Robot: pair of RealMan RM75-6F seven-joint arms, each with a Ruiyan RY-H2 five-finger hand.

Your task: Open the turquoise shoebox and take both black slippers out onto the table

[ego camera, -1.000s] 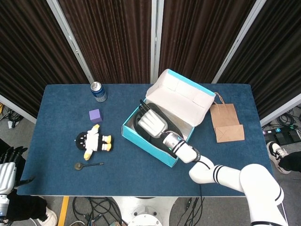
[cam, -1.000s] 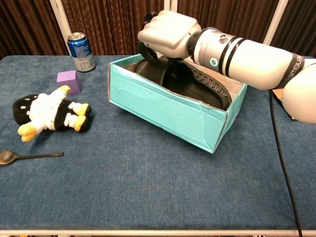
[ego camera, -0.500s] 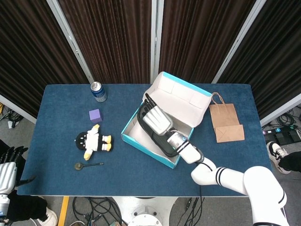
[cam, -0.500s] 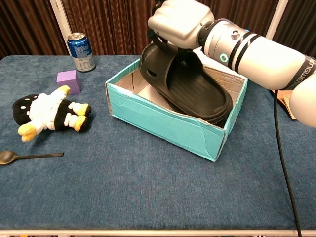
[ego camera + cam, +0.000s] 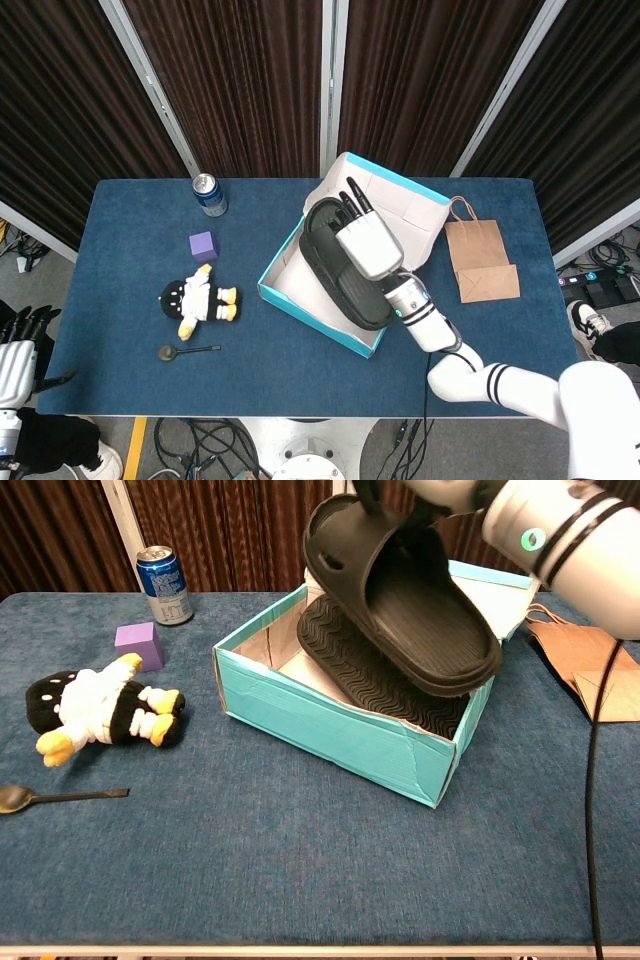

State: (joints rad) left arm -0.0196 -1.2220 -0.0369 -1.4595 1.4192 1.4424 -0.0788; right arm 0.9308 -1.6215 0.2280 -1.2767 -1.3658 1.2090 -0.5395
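Lifted clear of the shoebox (image 5: 340, 735) now: first slipper (image 5: 405, 600), gripped by right hand (image 5: 368, 245). Second slipper (image 5: 385, 680) still inside.

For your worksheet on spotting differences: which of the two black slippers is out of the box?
The upper slipper, lifted by the right hand; the other slipper lies inside.

right hand (image 5: 368, 246) gripped a black slipper (image 5: 340, 270) above the open turquoise shoebox (image 5: 352, 250), left hand (image 5: 14, 355) sat off the blue table (image 5: 130, 300) edge, soda can (image 5: 209, 194), purple cube (image 5: 203, 246), plush toy (image 5: 197, 301), spoon (image 5: 186, 351), paper bag (image 5: 482, 262) lay around
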